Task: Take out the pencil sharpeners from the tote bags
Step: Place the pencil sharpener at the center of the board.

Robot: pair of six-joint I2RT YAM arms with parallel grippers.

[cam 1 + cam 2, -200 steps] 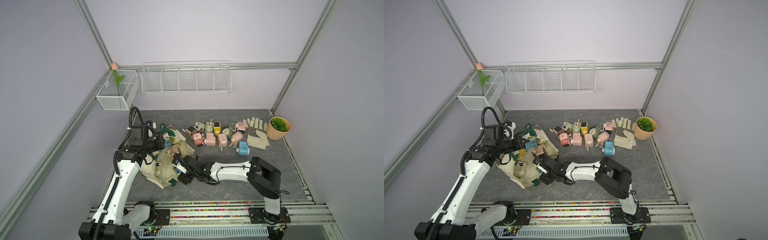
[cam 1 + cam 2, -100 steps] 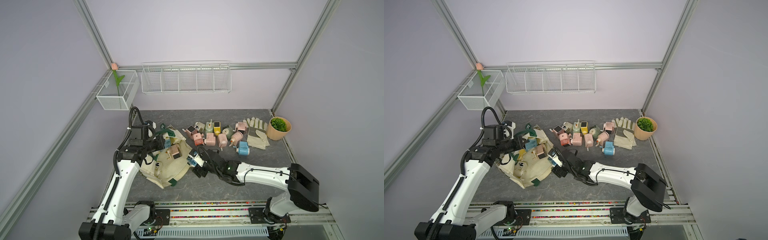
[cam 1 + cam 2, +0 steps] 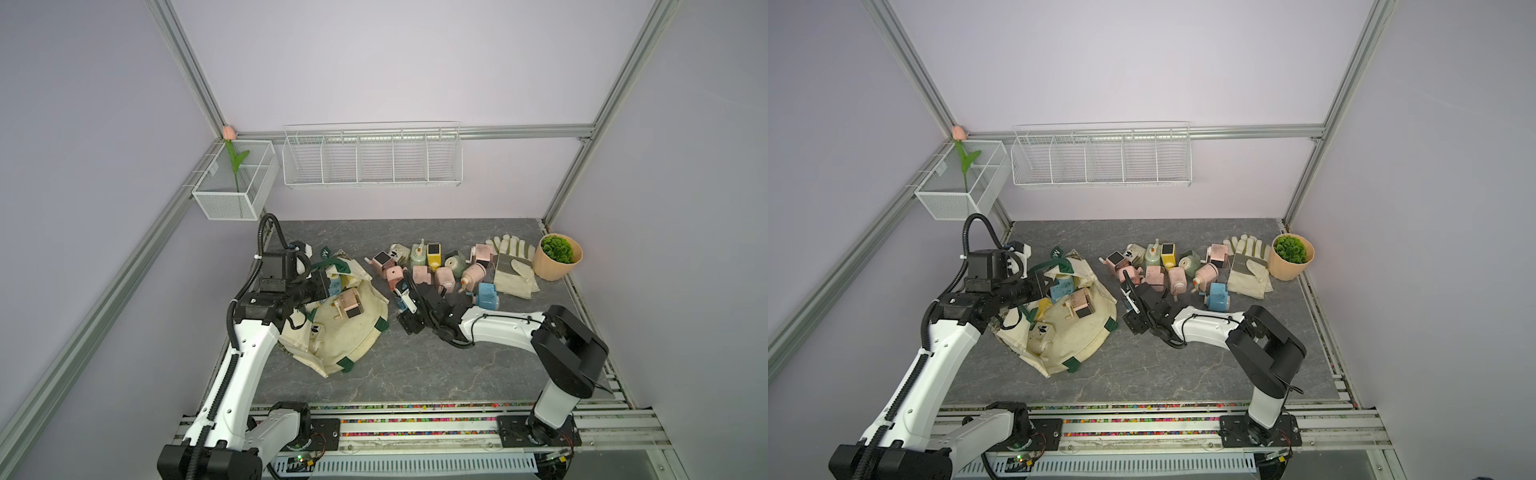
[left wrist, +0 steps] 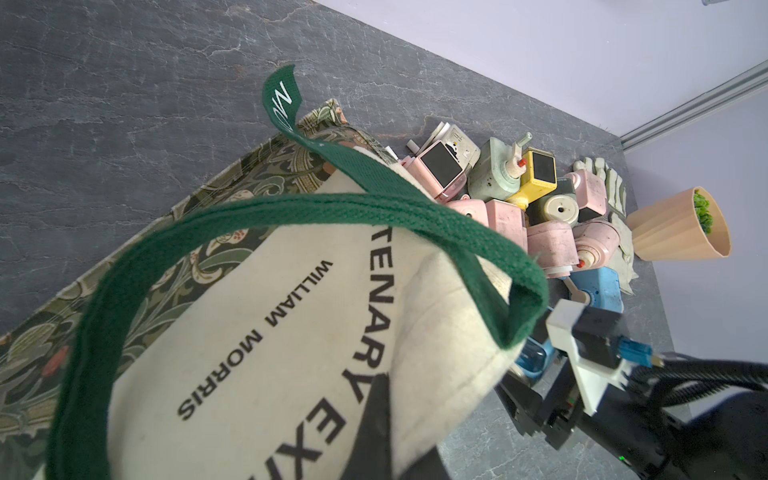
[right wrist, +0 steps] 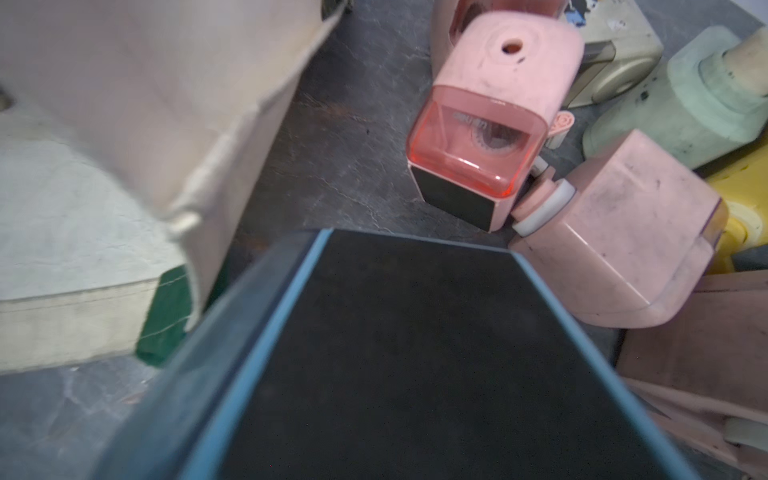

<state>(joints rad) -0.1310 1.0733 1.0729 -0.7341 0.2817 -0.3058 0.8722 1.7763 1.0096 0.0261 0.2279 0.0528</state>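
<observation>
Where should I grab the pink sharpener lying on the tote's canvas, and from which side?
Pinch the pink sharpener across its body's flat side walls, coming down from above: it lies exposed on the tote bag, dark face showing, crank jutting from one end, so probably keep off that end. The right gripper first has to drop its blue sharpener.

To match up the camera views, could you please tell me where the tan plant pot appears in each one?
Both top views: the plant pot stands far right, by the side wall.
Left wrist: the pot shows beyond the pencil sharpeners, near the wall.
Right wrist: not in it.
Shared landmark: the pale work gloves lying beside the pot, in all but the right wrist view.
</observation>
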